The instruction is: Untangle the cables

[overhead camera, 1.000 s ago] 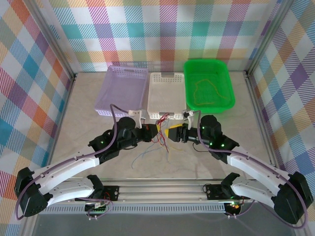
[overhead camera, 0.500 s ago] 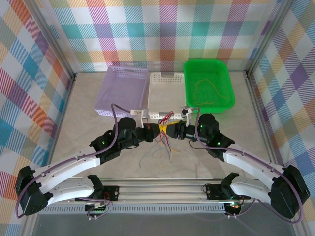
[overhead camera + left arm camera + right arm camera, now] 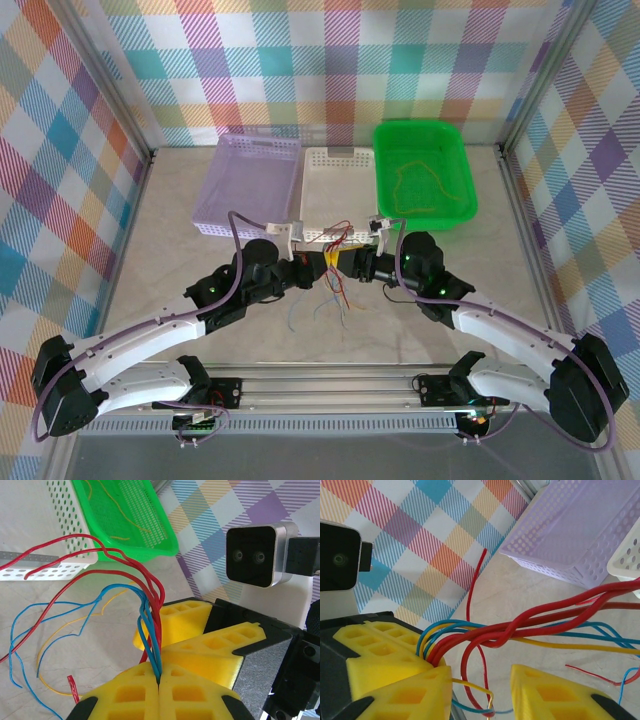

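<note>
Cables (image 3: 336,268) bunched just in front of the white basket (image 3: 338,195): red, blue and yellow strands lifted off the counter (image 3: 170,250), with loose ends trailing toward the arm bases. The left claw (image 3: 159,677) is clamped tight on the red and blue strands, its pads pressed flush. The right claw (image 3: 480,682) sits right against it, jaws partly apart, with a red loop and a yellow strand hanging in the gap, nothing pinched. The two claws crowd the bundle from both sides. The purple basket (image 3: 250,180) sits left of the white basket. The green basket (image 3: 455,170) is on its right, with a yellow-orange cable (image 3: 415,185) lying inside.
</note>
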